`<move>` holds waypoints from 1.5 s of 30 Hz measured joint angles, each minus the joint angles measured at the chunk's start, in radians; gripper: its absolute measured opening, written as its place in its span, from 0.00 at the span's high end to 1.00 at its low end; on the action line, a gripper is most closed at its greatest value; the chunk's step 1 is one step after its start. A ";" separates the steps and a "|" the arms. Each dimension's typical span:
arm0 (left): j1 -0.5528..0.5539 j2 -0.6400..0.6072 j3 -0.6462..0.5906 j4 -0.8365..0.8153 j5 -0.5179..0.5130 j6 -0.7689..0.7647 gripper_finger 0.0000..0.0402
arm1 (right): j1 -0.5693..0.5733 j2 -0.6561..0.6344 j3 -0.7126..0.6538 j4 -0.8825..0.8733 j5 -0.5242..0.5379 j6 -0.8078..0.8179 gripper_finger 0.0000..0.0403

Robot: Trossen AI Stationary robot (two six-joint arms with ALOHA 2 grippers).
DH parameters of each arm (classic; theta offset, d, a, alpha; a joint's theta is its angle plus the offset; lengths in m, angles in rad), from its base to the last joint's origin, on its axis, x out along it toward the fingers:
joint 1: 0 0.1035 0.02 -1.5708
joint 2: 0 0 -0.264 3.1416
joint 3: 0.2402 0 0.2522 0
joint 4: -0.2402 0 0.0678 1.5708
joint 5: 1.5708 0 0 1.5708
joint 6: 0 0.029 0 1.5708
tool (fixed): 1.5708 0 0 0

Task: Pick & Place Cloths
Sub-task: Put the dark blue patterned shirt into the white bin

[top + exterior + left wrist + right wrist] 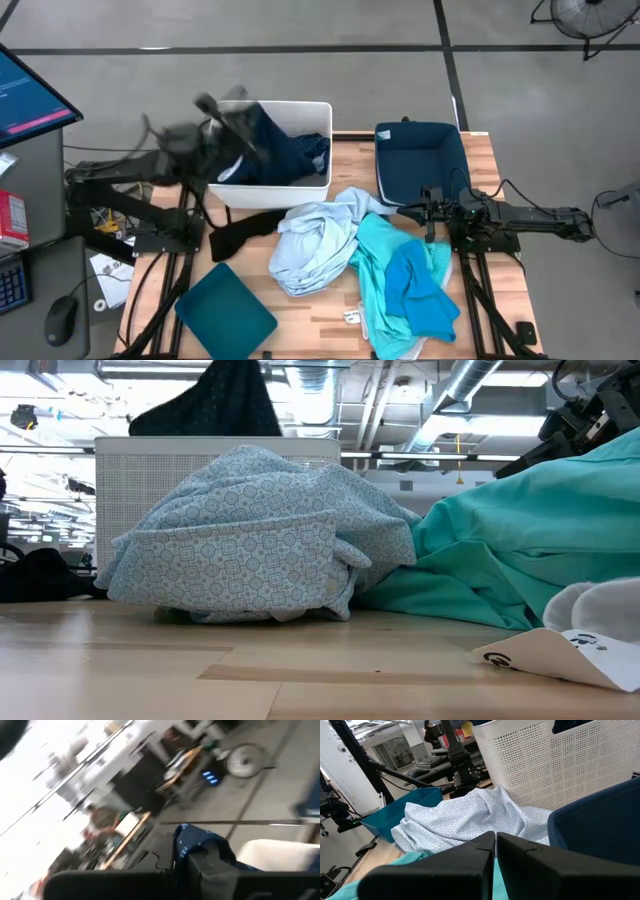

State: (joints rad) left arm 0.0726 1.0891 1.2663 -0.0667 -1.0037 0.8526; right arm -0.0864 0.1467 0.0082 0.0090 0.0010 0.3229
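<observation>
The left gripper (232,112) is clenched on the navy dotted cloth (275,145); the left wrist view shows a fold of it pinched between the dark fingers (210,857). The claw sits raised over the left rim of the white plastic bin (300,188), which stands at the bench's far edge. From the claw the cloth trails right and toward the near side, down into the bin, so its long axis runs from the grip into the bin's middle. My judgement is that the coming move turns on this: the cloth hangs straight below and inward, and its weight lies in the bin.

The right gripper (432,213) waits clenched and empty just beside the dark blue tub (420,165), near the turquoise cloth (400,275) and the pale blue cloth (315,245) piled mid-bench.
</observation>
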 joint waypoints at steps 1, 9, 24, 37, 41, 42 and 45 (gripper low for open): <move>0.056 -0.010 0.000 0.012 0.014 -0.014 1.00 | 0.000 0.000 0.000 0.000 0.000 0.000 0.96; 0.346 0.047 -0.001 -0.024 0.172 -0.292 1.00 | 0.000 0.000 0.000 0.001 0.000 0.015 0.96; 0.244 0.262 -0.150 -0.328 0.457 -0.691 1.00 | 0.000 0.000 0.000 0.003 0.000 0.015 0.96; 0.269 0.184 -0.183 -0.334 0.791 -0.888 0.84 | 0.000 0.000 0.000 0.003 0.000 0.008 0.96; 0.268 0.095 -0.183 -0.332 0.886 -0.888 0.70 | 0.000 0.000 0.000 0.003 0.000 0.008 0.96; 0.268 0.068 -0.183 -0.333 0.900 -0.888 0.66 | 0.000 0.000 0.000 0.003 0.000 0.008 0.96; 0.255 -0.029 -0.183 -0.332 0.887 -0.888 0.53 | 0.000 0.000 0.000 0.003 0.000 0.009 0.96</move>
State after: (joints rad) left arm 0.3277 1.0598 1.0828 -0.3989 -0.1168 -0.0357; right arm -0.0868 0.1467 0.0082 0.0124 0.0013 0.3317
